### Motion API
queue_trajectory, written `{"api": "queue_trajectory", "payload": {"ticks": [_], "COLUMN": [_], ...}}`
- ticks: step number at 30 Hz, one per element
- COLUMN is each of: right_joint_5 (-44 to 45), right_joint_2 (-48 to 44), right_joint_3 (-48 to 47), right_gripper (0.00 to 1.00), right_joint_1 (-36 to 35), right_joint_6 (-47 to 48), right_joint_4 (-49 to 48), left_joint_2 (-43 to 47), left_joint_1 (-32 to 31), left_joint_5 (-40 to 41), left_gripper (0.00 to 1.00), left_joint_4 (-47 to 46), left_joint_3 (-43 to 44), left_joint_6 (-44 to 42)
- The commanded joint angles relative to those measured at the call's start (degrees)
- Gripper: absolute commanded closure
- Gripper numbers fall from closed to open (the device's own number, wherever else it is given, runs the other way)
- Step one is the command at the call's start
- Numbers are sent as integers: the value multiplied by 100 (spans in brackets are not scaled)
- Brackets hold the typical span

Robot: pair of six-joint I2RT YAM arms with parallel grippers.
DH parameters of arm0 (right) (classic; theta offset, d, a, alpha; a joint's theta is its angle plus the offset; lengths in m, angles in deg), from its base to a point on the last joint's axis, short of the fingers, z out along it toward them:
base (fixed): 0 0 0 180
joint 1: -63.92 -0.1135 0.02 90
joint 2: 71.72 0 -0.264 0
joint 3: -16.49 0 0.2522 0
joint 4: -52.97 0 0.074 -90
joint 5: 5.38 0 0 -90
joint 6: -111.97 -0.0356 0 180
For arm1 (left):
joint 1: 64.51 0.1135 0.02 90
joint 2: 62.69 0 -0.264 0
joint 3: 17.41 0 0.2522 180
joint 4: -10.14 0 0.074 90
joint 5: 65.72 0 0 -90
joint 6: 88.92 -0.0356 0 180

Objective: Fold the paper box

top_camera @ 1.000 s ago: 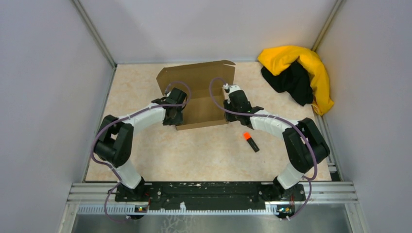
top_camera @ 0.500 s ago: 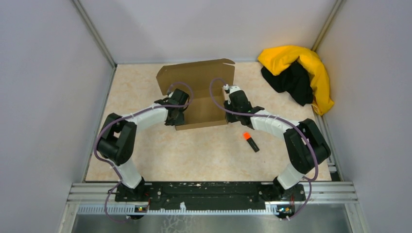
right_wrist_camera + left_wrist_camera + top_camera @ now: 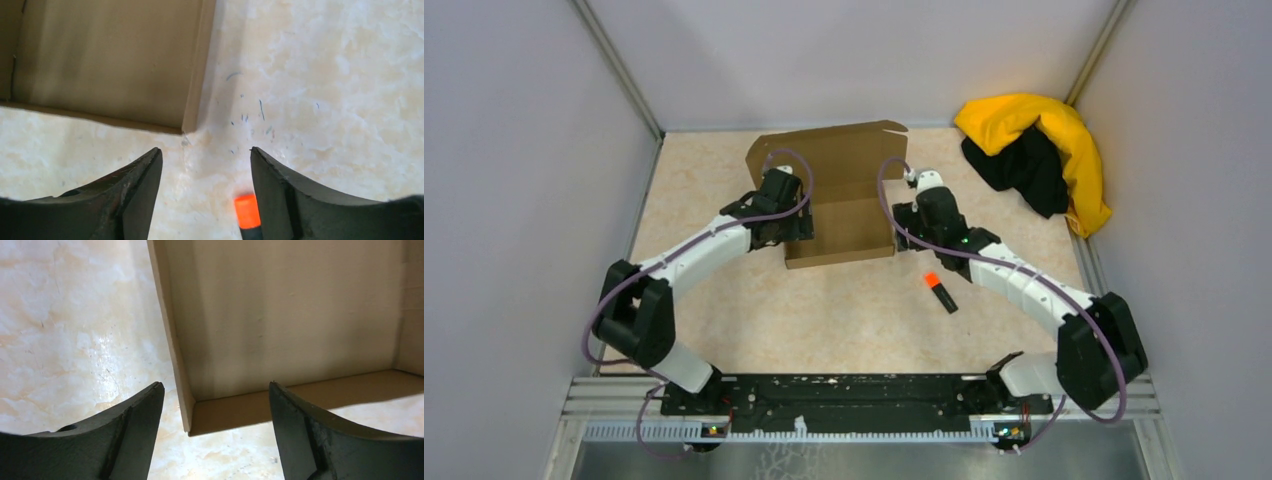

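Observation:
The paper box sits mid-table as a brown cardboard tray with its walls standing and its lid flap raised at the back. My left gripper hovers at the tray's left side, open. In the left wrist view the front-left corner of the box lies just beyond the gripper, touching neither finger. My right gripper is open beside the right wall. In the right wrist view the front-right corner of the box lies just ahead of the gripper, which holds nothing.
A black marker with an orange cap lies on the table right of the box, its cap close to my right finger. A yellow-and-black cloth heap fills the back right corner. Grey walls enclose the table.
Both grippers have opened and let go of the box's side walls. The left one slid up along the left wall; the right one drew off to the right. The box stays in place.

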Motion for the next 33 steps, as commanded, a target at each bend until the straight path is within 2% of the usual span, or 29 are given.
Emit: {"api": "queue_trajectory", "payload": {"ticks": [1,4,5,15,23,28,30,33], "right_joint_5": [164,388,428,332,91,-46,-170,-417], "right_joint_2": [-603,-591,-544,-405,41,606,737,848], "right_joint_3": [591,803,826,1243,1262,1143,1097,1060], "right_gripper": [32,31,31,30,33,44,58,73], "right_joint_1": [55,133,164,253,314,452,453,447], "right_joint_6": [28,-77,-147,-432,-727,-808,-814,-766], "right_joint_4": [330,550,649,857,1086,1057,1031,932], "left_joint_2": [668,940,1024,1668,1614,1700,1829,2006], "left_joint_1": [-39,-28,-30,-21,4,41,42,43], "left_joint_5": [-335,-537,-595,-1272,-1447,-1414,-1400,-1329], "left_gripper": [14,2,1,1,1,1,1,1], "left_joint_4": [-223,-210,-212,-450,-458,-365,-383,-374], "left_joint_3": [127,47,4,-307,-297,-320,-445,-606], "left_joint_6": [-173,-141,-109,-168,-311,-311,-275,-214]}}
